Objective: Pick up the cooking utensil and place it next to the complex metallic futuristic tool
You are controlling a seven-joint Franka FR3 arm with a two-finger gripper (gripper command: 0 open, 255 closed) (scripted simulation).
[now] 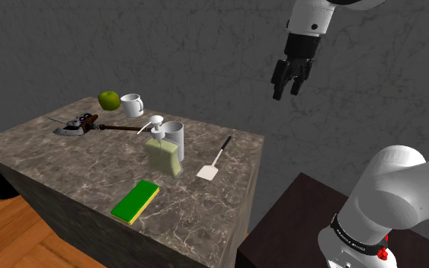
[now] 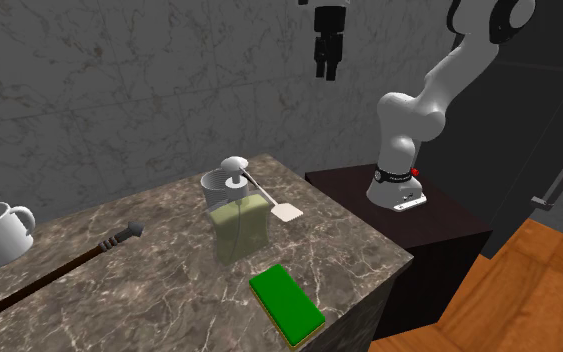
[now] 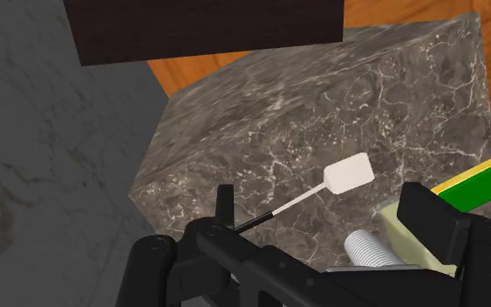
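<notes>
The gripper [image 1: 290, 80] hung high above the right end of the stone counter [image 1: 68, 164] in the shoulder view, its fingers spread with nothing between them, which suited a descent not yet begun. The white spatula [image 1: 215, 158] lay flat below near that right edge, just clear of the soap dispenser [image 1: 164, 152] on its left. The metallic tool [image 1: 74, 126] sat well apart at the far left, so the carry would likely have to pass over the clutter between.

The black gripper [image 2: 327, 72] hangs high over the marble counter [image 2: 354, 250], well apart from it. Below, a white spatula [image 2: 286, 212] lies flat just beside a pale soap dispenser [image 2: 239, 228]. A green sponge [image 2: 286, 304] sits near the counter's front edge.
</notes>
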